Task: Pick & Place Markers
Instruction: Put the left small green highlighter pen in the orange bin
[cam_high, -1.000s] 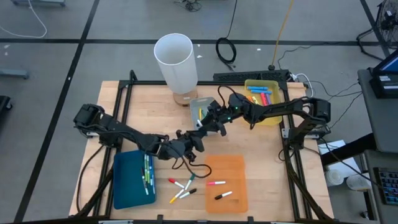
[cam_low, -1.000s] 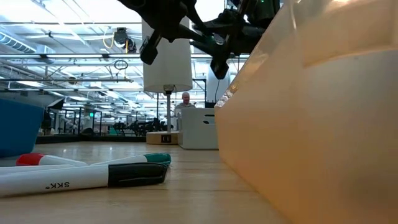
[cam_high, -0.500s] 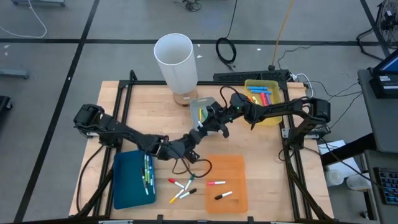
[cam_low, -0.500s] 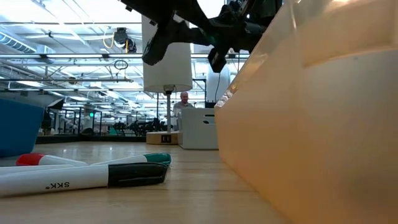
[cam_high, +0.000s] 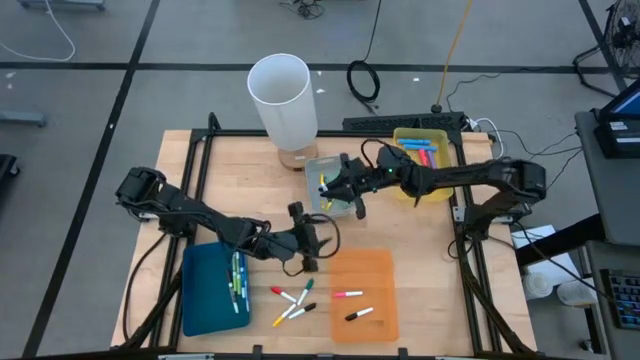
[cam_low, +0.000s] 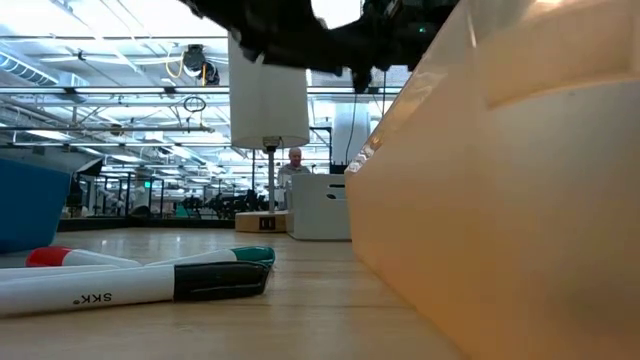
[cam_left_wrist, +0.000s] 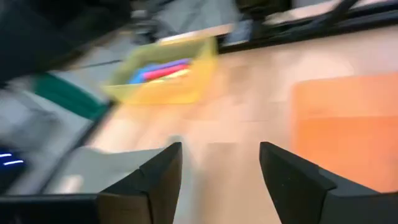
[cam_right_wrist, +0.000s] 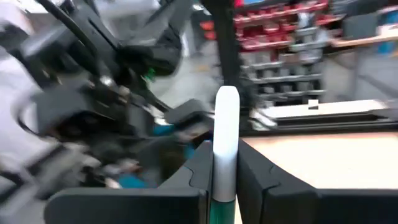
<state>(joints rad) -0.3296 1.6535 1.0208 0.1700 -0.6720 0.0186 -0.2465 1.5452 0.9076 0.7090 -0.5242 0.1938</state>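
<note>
Change: since a second ago the two claws, then meeting over the desk's middle, have parted; the left claw has spread its fingers near the orange tray, and the right claw has closed on a marker over the grey bin.
Left claw (cam_high: 312, 243): fingers apart, nothing between them in its wrist view; it hangs just beside the flat orange plastic tray (cam_high: 377, 312), at that tray's corner nearest the grey bin.
Right claw (cam_high: 333, 190): closed on a white-bodied marker (cam_right_wrist: 225, 149), which stands up between the two dark fingers in its wrist view; the claw sits over the small grey plastic bin (cam_high: 322, 168), well apart from the orange tray.
Loose markers (cam_high: 293, 305): a cluster of white-bodied ones with coloured caps lies on the light wooden desk (cam_high: 410, 240), just beside the orange tray, between it and the flat blue tray (cam_high: 205, 290).
On the orange tray: two markers, one pink-capped (cam_high: 347, 294), one dark-capped (cam_high: 359, 314).
On the blue tray: several markers with green on them (cam_high: 237, 279) lie side by side.
Yellow plastic bin (cam_high: 440, 140): to the right of the grey bin, holding bright neon markers (cam_high: 419, 152).
Tall white cylinder (cam_high: 284, 95): upright near the grey bin, on the side away from the orange tray.
</note>
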